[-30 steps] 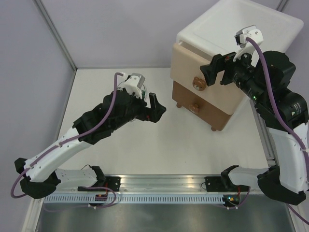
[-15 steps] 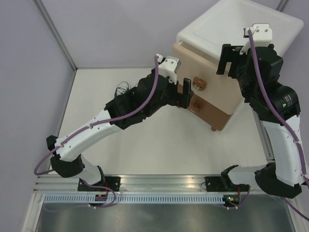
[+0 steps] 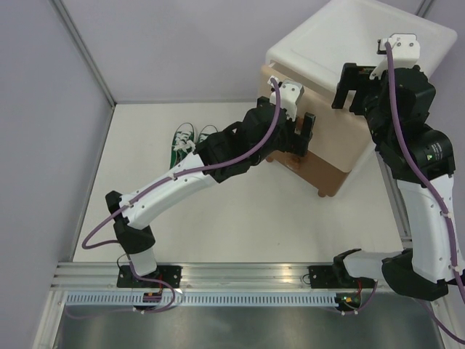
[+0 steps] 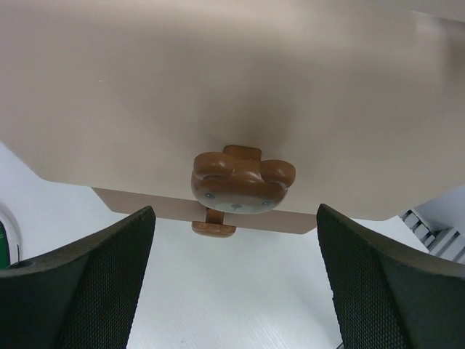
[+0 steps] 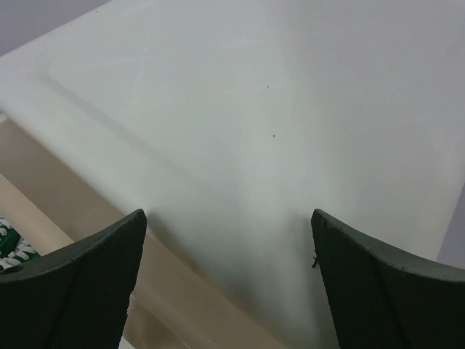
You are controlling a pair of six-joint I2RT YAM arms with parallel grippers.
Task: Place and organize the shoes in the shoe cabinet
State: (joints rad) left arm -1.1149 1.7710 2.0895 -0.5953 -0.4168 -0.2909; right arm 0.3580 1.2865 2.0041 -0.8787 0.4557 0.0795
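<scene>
Over toward the far left corner, green shoes (image 3: 187, 142) side by side, not yet stowed. Further right, left gripper (image 4: 234, 218) spread wide either side of the bear knob (image 4: 242, 182) on the beige upper drawer (image 4: 218, 87), not touching. Best centred on the knob, closed firmly, then drawn straight out. At the far right corner, cabinet (image 3: 349, 43), with right gripper (image 5: 229, 218) open above its top, ready to brace it

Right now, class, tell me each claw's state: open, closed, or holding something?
Left claw: open, empty, facing the bear knob.
Right claw: open, empty, above the cabinet top.
</scene>
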